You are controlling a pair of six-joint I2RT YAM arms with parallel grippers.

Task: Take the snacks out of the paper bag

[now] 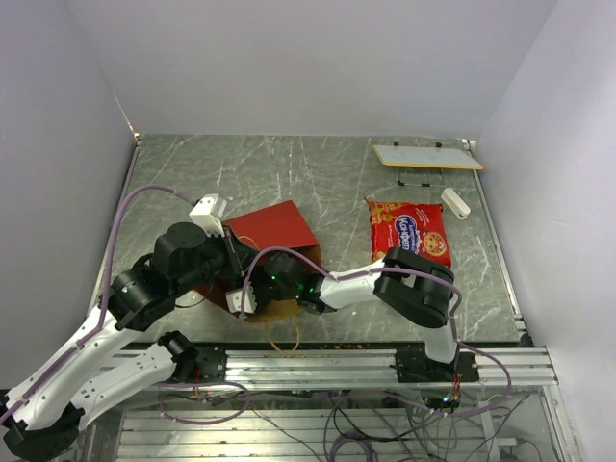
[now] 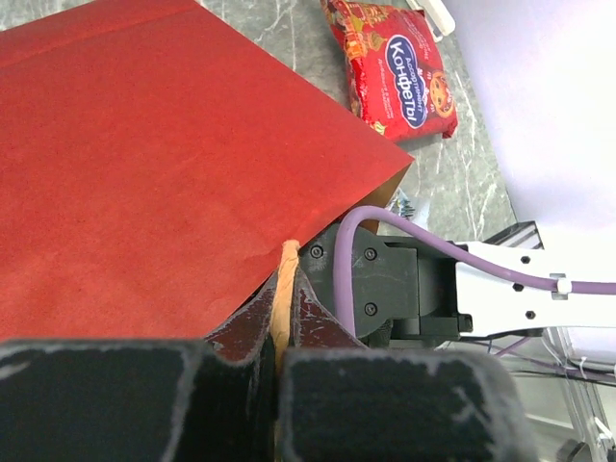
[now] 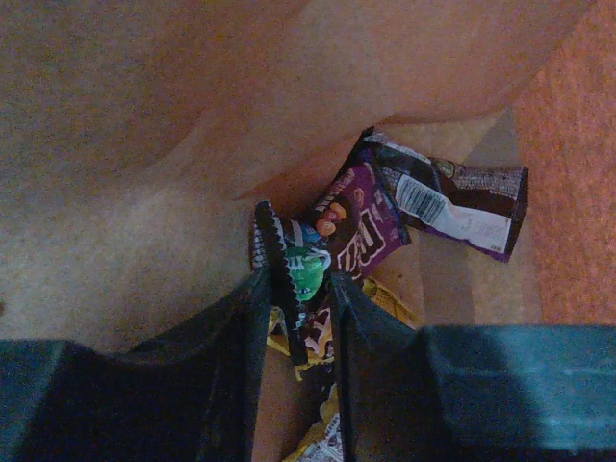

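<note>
Visibility poor: right gripper (image 3: 298, 286) is buried inside the paper bag (image 1: 279, 223), so only its wrist camera sees in. Its fingers pinch a small dark packet (image 3: 306, 269) with a green figure, held edge-on. Just past the fingertips lie a purple packet (image 3: 358, 223) and a brown-white wrapper (image 3: 452, 197). A yellow wrapper (image 3: 390, 304) sits under them, mostly covered. Left gripper (image 2: 286, 289) is pressed together on a tan strip at the bag rim; handle or edge, can't tell. Red Конфеты packet (image 1: 409, 231) is out on the table (image 1: 241, 164), beyond the bag from the left gripper.
</note>
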